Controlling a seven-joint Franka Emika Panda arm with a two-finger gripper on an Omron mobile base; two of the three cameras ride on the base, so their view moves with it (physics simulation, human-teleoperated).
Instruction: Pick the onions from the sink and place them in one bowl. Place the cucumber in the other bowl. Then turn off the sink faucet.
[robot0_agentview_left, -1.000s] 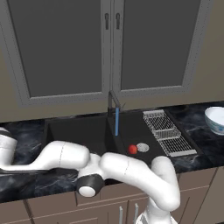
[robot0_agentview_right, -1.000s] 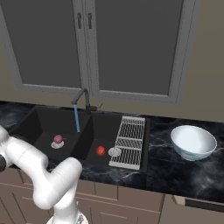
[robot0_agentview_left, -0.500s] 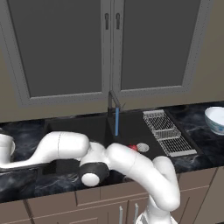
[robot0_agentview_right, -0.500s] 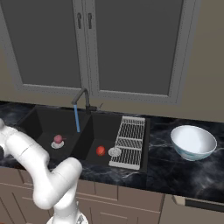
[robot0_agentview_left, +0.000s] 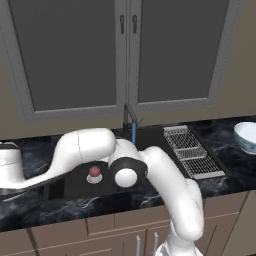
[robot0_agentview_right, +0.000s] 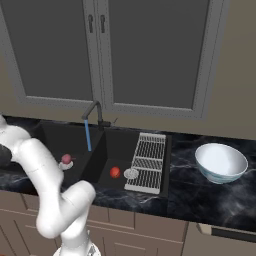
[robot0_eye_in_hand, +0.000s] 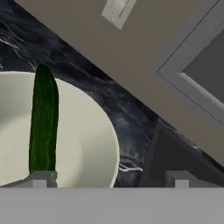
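In the hand view the dark green cucumber (robot0_eye_in_hand: 43, 122) lies inside the wide cream bowl (robot0_eye_in_hand: 94, 144), its far end reaching the rim. My gripper (robot0_eye_in_hand: 109, 179) hangs open above it, nothing between its fingers; the left fingertip (robot0_eye_in_hand: 41, 178) is just beside the cucumber's near end. The pinkish-red onion (robot0_agentview_left: 94, 171) (robot0_agentview_right: 65, 159) rests on the drain in the left basin of the black sink (robot0_agentview_right: 122, 142). The red-orange onion (robot0_agentview_right: 115, 172) sits in the right basin beside a silver drain (robot0_agentview_right: 131, 173). The white-bluish bowl (robot0_agentview_right: 220, 162) (robot0_agentview_left: 247, 136) stands on the counter at the right.
The faucet (robot0_agentview_right: 93, 108) runs a blue stream (robot0_agentview_right: 88, 135) into the sink. A wire drying rack (robot0_agentview_right: 148, 160) lies along the sink's right side. My white arm (robot0_agentview_left: 85, 150) stretches left across the sink. A wall and window frame rise behind the counter.
The arm's forearm has lifted higher over the left basin while reaching left. Both onions and the white-bluish bowl have stayed put.
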